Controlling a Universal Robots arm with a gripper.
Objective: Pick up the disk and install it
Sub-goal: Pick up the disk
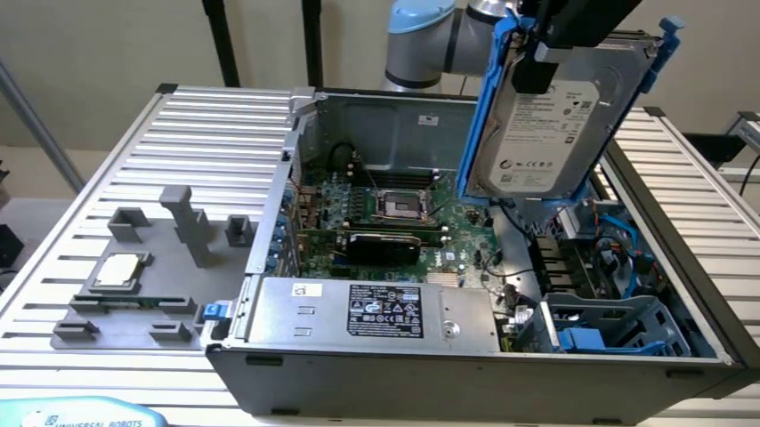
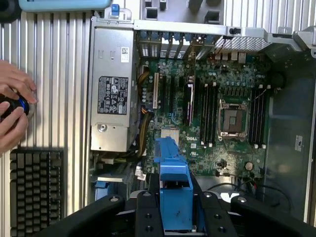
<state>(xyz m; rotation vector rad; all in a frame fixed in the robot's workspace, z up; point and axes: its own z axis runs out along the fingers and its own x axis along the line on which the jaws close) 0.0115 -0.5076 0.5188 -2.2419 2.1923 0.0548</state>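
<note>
Gripper (image 2: 175,207) is clamped on the disk (image 1: 546,124), jaws narrowed onto the blue carrier rail (image 2: 172,163), one black finger (image 2: 147,212) on each side of it. The disk hangs from the gripper in the air, tilted, white label facing out in the exterior view, touching nothing else.

Straight below the gripper is the open computer case (image 1: 475,378), lying on its side, with the green motherboard (image 2: 212,108) and its CPU socket (image 2: 232,121) exposed. The silver power supply (image 1: 380,311) with the black label sits in the case, below the gripper and off to one side. A blue drive cage (image 1: 618,325) is in the case corner, below the held disk and well apart from it.

Outside the case, far from the gripper on the slatted table (image 1: 214,124), stands a grey fixture (image 1: 178,231) with a small square silver chip (image 1: 119,269) lying on it.

A person's hands (image 2: 12,108) rest on a dark round object, well away from the gripper beyond the power supply, just beside a black keyboard (image 2: 34,187).
</note>
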